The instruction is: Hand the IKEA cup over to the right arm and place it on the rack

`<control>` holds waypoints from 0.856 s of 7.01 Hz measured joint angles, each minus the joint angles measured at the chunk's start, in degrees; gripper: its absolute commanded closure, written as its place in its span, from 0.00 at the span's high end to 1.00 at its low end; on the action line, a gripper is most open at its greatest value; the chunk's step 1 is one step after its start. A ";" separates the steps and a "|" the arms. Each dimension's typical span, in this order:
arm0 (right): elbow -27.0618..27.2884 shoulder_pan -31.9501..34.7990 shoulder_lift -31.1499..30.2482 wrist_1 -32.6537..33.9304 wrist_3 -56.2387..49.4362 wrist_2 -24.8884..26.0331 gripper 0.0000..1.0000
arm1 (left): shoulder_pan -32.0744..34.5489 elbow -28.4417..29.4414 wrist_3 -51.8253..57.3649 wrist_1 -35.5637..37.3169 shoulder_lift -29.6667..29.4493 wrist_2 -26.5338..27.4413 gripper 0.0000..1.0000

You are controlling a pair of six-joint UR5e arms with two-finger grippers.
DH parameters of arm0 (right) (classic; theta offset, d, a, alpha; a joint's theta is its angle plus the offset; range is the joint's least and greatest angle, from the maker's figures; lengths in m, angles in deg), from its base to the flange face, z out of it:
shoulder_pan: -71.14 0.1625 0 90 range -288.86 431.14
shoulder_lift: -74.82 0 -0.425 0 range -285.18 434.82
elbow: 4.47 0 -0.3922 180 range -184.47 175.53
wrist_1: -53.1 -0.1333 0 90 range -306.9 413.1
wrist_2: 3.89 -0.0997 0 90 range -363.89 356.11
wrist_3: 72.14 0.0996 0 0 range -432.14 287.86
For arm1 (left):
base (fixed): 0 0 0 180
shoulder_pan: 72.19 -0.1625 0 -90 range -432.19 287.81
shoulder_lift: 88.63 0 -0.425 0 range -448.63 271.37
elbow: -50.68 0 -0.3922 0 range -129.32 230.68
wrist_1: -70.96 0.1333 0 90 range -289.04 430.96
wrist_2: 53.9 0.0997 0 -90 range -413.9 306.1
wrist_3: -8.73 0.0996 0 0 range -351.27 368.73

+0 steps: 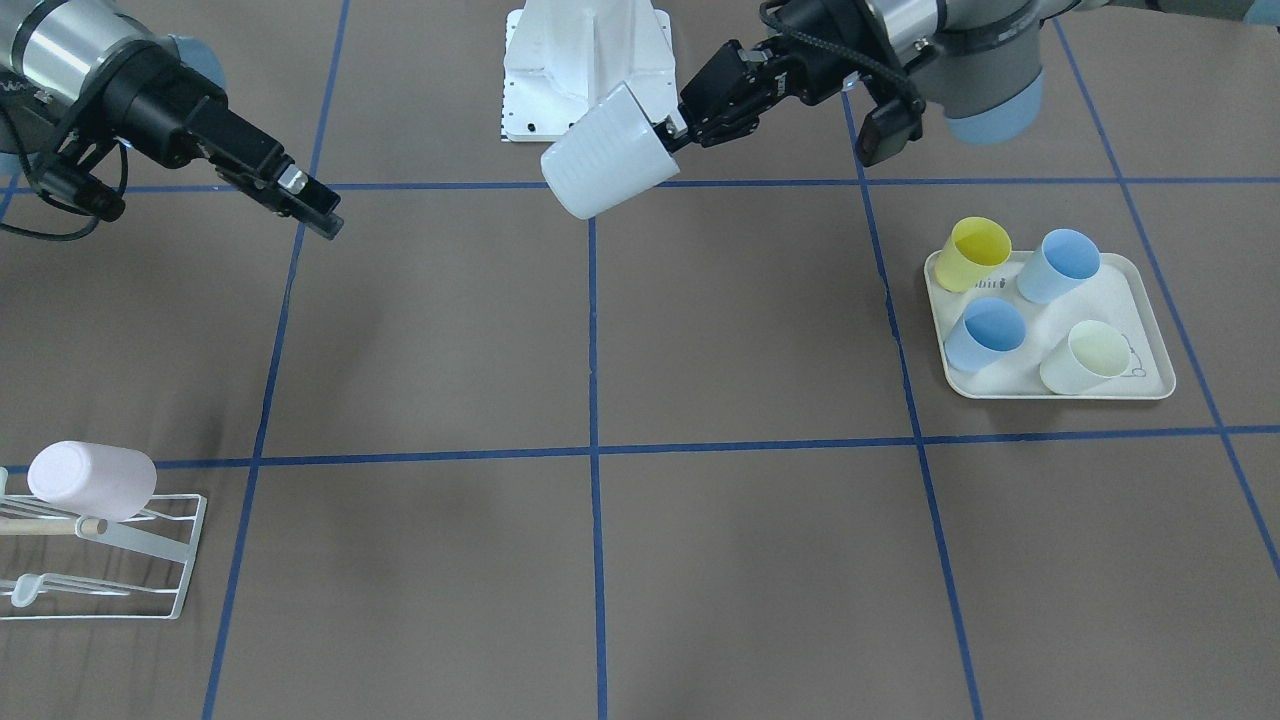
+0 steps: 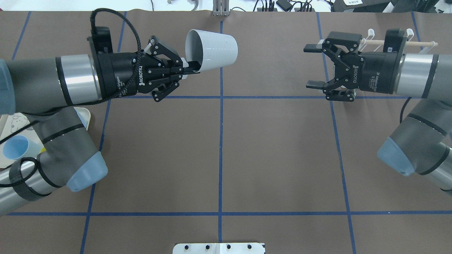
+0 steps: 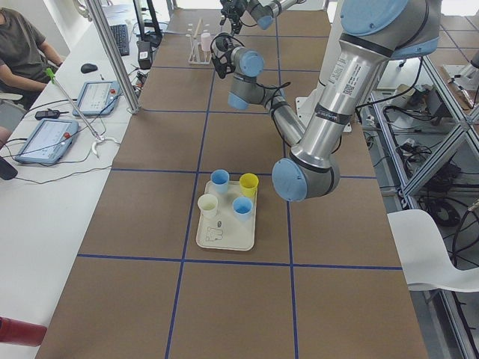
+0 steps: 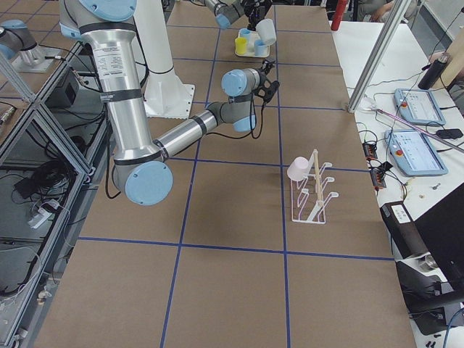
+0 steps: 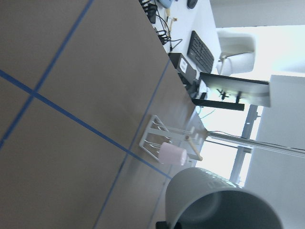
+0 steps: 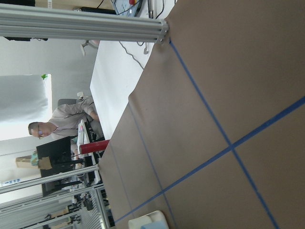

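The IKEA cup (image 2: 215, 47) is white and lies sideways in the air, its mouth facing the left arm. My left gripper (image 2: 192, 67) is shut on its rim, one finger inside; the front view shows the cup (image 1: 605, 150) held above the table's centre line. My right gripper (image 2: 308, 66) hangs open and empty, pointing at the cup from about a grid square away. The white wire rack (image 1: 100, 560) stands at the table's far corner on the right arm's side, with a pink cup (image 1: 90, 480) sideways on one prong. The right gripper hides most of the rack (image 2: 420, 44) in the overhead view.
A cream tray (image 1: 1150, 310) on the left arm's side holds several cups: two blue, one yellow, one pale. The white robot base (image 1: 585, 60) sits at the table's robot edge. A person (image 3: 19, 45) sits at a side desk with tablets.
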 measured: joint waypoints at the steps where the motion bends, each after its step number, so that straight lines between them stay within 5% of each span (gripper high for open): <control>1: -0.04 -0.44 2.37 -0.31 6.92 0.63 1.00 | -2.17 1.85 -1.31 -4.30 -0.41 2.91 0.00; 6: -0.35 -5.31 6.84 -0.38 20.21 10.24 1.00 | -4.52 8.52 -2.23 -8.26 -7.32 4.78 0.00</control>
